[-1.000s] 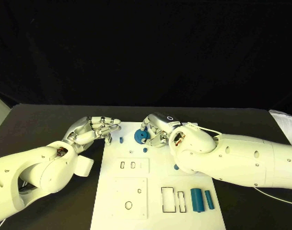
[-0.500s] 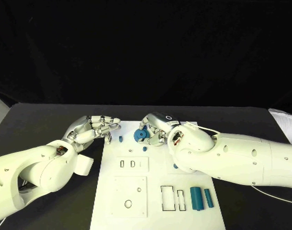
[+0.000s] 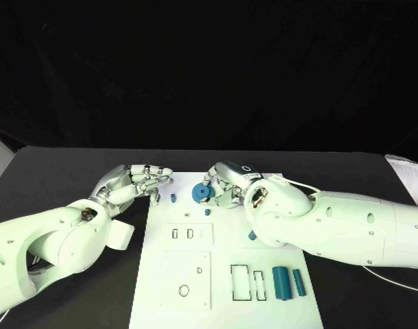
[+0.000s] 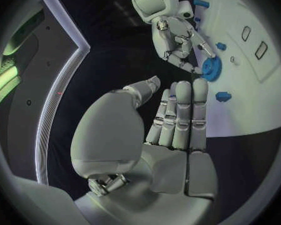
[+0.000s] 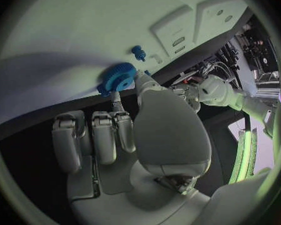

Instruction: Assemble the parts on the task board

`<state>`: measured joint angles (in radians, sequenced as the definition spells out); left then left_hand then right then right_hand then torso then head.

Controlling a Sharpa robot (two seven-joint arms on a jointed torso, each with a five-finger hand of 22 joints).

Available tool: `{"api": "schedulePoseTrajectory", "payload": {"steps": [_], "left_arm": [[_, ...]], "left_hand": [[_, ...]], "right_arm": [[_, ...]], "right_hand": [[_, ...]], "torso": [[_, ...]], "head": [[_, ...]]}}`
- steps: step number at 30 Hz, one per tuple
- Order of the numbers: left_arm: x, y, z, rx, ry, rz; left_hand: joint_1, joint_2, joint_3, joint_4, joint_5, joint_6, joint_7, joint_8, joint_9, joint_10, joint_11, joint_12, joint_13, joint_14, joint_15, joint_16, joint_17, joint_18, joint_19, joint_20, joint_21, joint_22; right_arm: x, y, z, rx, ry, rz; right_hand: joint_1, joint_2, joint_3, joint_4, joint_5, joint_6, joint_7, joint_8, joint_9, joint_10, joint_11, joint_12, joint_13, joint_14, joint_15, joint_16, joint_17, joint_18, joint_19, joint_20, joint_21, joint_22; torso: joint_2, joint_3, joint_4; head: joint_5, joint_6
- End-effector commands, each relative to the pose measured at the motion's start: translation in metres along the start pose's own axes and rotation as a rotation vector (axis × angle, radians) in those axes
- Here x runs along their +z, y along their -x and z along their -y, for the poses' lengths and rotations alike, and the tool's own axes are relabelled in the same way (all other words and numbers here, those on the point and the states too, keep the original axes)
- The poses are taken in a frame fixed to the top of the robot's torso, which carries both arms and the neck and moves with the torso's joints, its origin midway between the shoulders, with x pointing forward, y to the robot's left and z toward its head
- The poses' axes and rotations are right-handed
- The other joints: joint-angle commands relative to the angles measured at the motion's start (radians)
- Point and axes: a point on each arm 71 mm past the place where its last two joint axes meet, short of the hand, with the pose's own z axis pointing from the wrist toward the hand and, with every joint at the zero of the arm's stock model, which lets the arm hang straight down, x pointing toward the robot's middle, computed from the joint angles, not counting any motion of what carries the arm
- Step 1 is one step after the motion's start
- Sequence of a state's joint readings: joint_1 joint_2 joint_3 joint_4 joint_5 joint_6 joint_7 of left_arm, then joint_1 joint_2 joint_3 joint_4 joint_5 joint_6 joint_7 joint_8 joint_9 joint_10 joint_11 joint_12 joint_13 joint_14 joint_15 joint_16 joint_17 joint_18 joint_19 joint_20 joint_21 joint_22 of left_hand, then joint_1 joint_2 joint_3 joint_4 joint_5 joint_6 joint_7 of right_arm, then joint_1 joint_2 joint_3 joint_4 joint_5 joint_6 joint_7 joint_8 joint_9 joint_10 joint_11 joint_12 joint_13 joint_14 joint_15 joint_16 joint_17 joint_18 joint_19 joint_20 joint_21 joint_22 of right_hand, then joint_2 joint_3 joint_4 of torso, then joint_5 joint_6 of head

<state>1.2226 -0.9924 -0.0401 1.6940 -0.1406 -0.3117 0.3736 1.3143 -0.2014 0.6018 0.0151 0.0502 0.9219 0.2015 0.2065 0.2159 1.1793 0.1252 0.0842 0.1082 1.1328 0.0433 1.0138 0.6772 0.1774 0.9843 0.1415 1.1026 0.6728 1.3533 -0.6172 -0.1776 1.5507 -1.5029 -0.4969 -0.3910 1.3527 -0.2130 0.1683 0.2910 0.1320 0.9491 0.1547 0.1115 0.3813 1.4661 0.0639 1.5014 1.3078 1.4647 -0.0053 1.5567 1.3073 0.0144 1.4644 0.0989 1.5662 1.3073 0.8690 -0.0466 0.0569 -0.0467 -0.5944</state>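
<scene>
The right hand (image 3: 231, 184) is pinching the blue gear (image 3: 202, 192) at the board's (image 3: 175, 271) far end, apparently positioning it for seating on a peg. The left hand (image 3: 135, 182) is holding nothing, fingers curled together, hovering at the board's left edge, probably standing by. No writing is legible anywhere.

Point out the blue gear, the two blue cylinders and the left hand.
blue gear (image 3: 201, 192): head view, its toothed face.
two blue cylinders (image 3: 282, 284): head view, middle of the larger one.
left hand (image 3: 137, 181): head view, back of the curled fingers.
</scene>
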Motion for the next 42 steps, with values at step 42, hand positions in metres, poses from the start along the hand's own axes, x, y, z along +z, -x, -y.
{"api": "schedulePoseTrajectory", "payload": {"steps": [42], "left_arm": [[0.004, 0.003, -0.001, 0.004, -0.013, 0.002]], "left_hand": [[-0.009, 0.000, 0.007, 0.001, -0.001, -0.009, -0.002, -0.003, 0.002, -0.009, 0.000, -0.001, -0.001, -0.003, 0.006, 0.005, -0.003, -0.001, -0.004, 0.003, 0.007, 0.003]], "right_arm": [[-0.070, 0.062, 0.107, 0.407, 0.022, 0.026]], "right_hand": [[0.115, 0.002, 0.063, -0.056, 0.133, 0.007, 0.005, 0.003, -0.025, 0.006, 0.011, -0.046, 0.166, 0.089, 0.006, -0.010, 0.197, 0.001, 0.075, 0.006, -0.046, 0.218]], "torso": [[-0.016, 0.0081, -0.0144]], "head": [[-0.018, 0.005]]}}
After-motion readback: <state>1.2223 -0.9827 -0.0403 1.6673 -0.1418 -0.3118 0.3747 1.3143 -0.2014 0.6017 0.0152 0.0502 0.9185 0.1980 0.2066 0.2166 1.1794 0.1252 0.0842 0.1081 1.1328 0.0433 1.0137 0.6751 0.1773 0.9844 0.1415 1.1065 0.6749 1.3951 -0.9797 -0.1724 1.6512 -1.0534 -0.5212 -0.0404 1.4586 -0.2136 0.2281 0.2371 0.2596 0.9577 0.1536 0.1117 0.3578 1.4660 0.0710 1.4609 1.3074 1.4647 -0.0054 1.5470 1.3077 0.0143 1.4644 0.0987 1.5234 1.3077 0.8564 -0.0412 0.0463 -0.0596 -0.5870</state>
